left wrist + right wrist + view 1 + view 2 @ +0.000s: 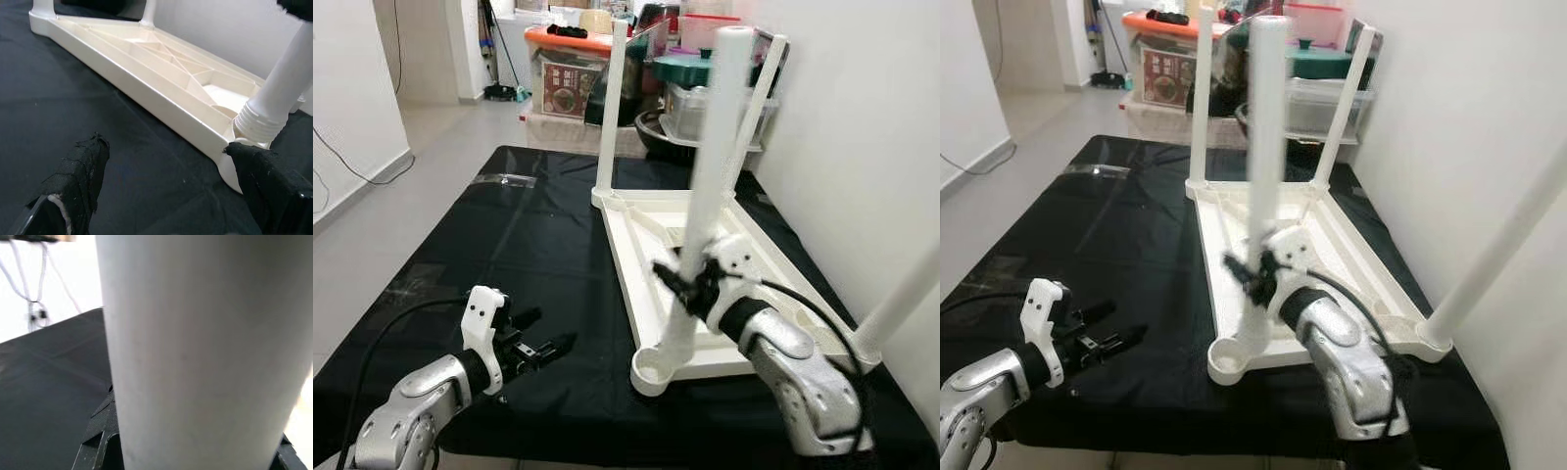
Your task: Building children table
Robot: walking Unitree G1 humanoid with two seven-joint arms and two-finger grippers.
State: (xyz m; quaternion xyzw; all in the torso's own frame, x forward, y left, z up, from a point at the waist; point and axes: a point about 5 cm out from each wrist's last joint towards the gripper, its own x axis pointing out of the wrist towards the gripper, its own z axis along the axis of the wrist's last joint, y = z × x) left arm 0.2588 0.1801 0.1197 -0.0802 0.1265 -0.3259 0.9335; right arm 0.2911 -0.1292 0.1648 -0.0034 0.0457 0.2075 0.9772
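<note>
A white children's table top (651, 284) lies upside down on the black-covered work surface (509, 255), with legs standing up from its corners. My right gripper (683, 277) is shut on the near-left leg (713, 166), low on the tube above the corner socket (651, 369). That leg (195, 352) shows close up in the right wrist view. Its threaded base (257, 122) is out of the socket. My left gripper (553, 328) hovers open just above the cloth, left of that corner, with nothing between its fingers (78, 181).
Far-left leg (612, 108), far-right leg (759, 108) and near-right leg (901, 304) stand upright. A white wall (862, 127) runs close along the right. Storage boxes, one with an orange lid (568, 44), are stacked behind. Floor (382, 215) lies at the left.
</note>
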